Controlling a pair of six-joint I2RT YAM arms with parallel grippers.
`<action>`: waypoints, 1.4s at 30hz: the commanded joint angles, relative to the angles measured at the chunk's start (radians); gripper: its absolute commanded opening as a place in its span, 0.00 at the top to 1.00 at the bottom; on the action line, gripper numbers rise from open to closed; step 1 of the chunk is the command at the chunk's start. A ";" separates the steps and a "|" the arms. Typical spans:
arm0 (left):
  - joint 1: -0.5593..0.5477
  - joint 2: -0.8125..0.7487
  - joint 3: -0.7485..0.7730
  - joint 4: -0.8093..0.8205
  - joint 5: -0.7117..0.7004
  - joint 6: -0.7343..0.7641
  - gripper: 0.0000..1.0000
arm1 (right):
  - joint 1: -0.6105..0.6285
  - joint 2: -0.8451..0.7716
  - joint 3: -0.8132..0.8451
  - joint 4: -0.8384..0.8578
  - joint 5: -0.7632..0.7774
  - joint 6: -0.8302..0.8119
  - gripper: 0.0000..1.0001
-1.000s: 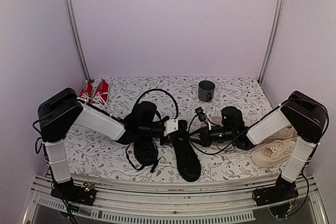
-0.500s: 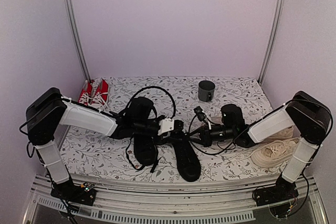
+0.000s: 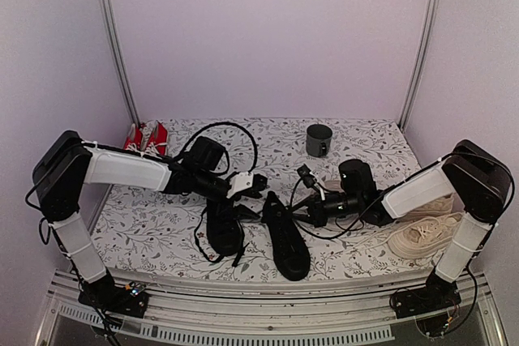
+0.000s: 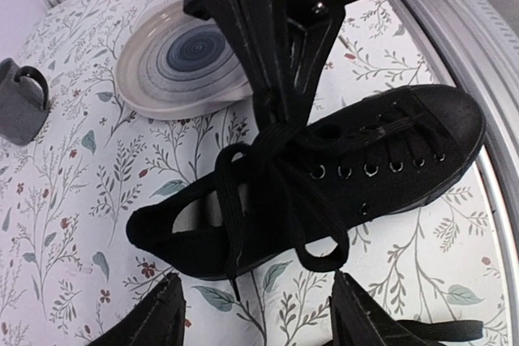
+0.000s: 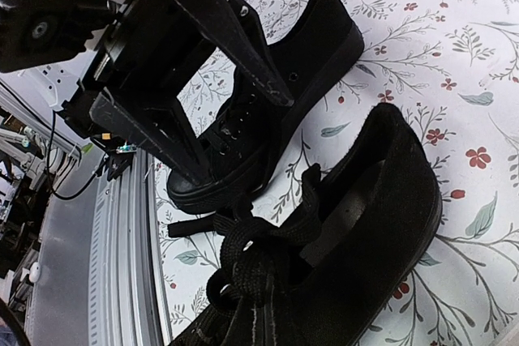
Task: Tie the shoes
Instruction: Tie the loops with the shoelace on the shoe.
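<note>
**Left pincer off the lace, right pincer pinched at the knot**

Far left, by the wall, the small red sneakers (image 3: 146, 138) sit well behind the left arm. Moving in: the left pincer (image 3: 253, 183) hangs with its fingers (image 4: 166, 313) standing apart and nothing between them. Directly under its arm lies the left black shoe (image 3: 222, 228), toe toward the near edge, a strand of lace trailing off its side. Just ahead of the open fingers, in the left wrist view, is the right black shoe (image 4: 324, 176), lying across the frame with a loose loop of lace (image 4: 276, 192) draped over its open throat.

At the middle now, the right black shoe from above (image 3: 285, 239) lies just beside its partner, between the two pincers. The right pincer (image 3: 302, 205) reaches in from the right, jaws drawn tight together at the top of that shoe; the lace bunches right below its tips in the right wrist view (image 5: 251, 257), though whether a strand is actually pinched I cannot tell.

Behind the right pincer stands a grey mug (image 3: 319, 140). Under its arm a striped plate (image 4: 182, 66) peeks out, and far right the cream sneakers (image 3: 423, 232) rest near the arm's base, all on the flowered table (image 3: 146, 237).
</note>
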 commanded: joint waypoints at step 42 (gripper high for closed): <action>-0.094 0.075 -0.075 0.078 -0.004 -0.276 1.00 | -0.019 -0.058 -0.036 -0.051 0.030 -0.013 0.99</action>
